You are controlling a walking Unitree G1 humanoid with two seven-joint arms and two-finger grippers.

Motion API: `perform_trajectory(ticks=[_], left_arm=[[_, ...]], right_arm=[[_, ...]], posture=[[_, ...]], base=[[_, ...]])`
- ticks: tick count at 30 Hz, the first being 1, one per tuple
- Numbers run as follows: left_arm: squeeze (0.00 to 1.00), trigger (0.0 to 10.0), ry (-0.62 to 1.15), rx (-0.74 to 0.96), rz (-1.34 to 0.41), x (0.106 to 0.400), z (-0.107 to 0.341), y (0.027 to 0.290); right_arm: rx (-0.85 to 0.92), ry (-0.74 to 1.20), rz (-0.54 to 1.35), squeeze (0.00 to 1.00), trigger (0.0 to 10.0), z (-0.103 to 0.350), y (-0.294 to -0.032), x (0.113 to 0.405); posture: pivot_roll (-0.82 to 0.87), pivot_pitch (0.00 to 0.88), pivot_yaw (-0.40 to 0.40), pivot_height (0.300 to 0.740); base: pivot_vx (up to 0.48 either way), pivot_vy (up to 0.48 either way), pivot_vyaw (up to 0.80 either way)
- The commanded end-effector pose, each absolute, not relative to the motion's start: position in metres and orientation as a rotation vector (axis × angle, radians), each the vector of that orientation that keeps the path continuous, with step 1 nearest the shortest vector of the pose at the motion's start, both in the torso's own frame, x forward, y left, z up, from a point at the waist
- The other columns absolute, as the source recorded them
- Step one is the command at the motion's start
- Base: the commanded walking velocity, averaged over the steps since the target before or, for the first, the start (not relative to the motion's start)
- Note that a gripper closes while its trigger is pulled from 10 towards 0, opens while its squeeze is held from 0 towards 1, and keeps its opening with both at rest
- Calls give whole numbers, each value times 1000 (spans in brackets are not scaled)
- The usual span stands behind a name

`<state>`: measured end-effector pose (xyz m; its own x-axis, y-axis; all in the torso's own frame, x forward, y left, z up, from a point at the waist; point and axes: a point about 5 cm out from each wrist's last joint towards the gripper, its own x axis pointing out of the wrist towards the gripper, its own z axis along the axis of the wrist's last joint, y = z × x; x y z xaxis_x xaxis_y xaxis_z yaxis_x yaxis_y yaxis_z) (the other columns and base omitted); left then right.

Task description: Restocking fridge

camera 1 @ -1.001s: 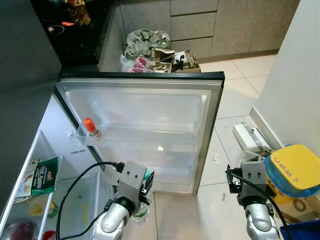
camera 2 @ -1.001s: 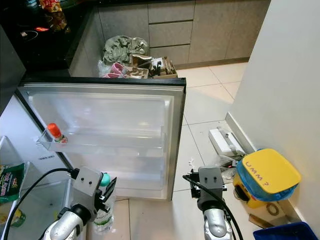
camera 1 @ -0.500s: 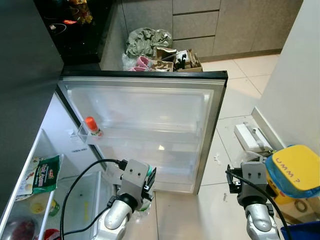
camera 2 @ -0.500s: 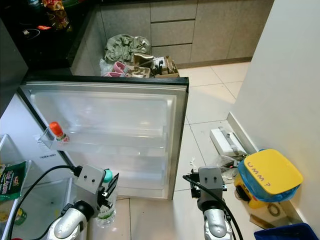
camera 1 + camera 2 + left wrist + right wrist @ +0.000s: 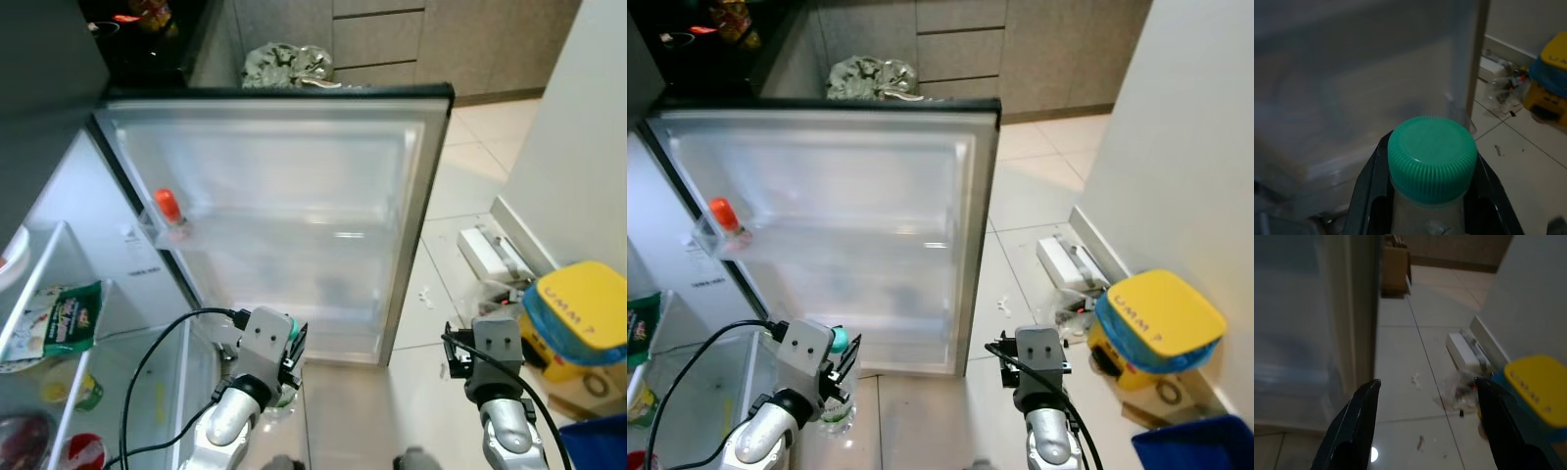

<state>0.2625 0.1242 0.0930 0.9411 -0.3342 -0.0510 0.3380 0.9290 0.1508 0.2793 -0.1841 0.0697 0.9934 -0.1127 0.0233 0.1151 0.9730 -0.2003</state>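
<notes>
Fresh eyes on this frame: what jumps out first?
The wide-open fridge door, its shelves bare except an orange-capped bottle near the hinge. Low in front, the left claw grips a green-capped bottle. The right claw hangs open near a yellow-lidded container by the wall.

Two silver arms are being shown, each capped with a grey boxy wrist block, black cables looping off them, long black fingers [image 5: 1354, 431] sticking out front.
</notes>
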Motion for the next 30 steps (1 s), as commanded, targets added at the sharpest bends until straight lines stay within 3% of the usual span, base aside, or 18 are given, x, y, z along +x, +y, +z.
perform_trajectory(ticks=[1,6,22,27,30], left_arm=[[0,10000,28,146,-347,262,92,122],[0,10000,18,139,-348,265,95,122],[0,10000,-56,55,-361,315,121,94],[0,10000,-71,2,-308,324,123,98],[0,10000,-63,-129,-203,334,129,115]], right_arm=[[-204,13,-115,0,10000,63,-183,276],[-207,9,-116,0,10000,64,-183,277],[-217,-55,-61,0,10000,79,-165,283],[-220,-59,-65,0,10000,80,-167,282],[-225,-57,-75,0,10000,80,-170,281]], posture=[[-170,179,76,598],[-168,180,81,598],[-188,201,109,598],[-201,205,111,598],[-205,206,109,598]], base=[[0,0,0],[0,0,0],[0,0,0],[0,0,0],[0,0,0]])
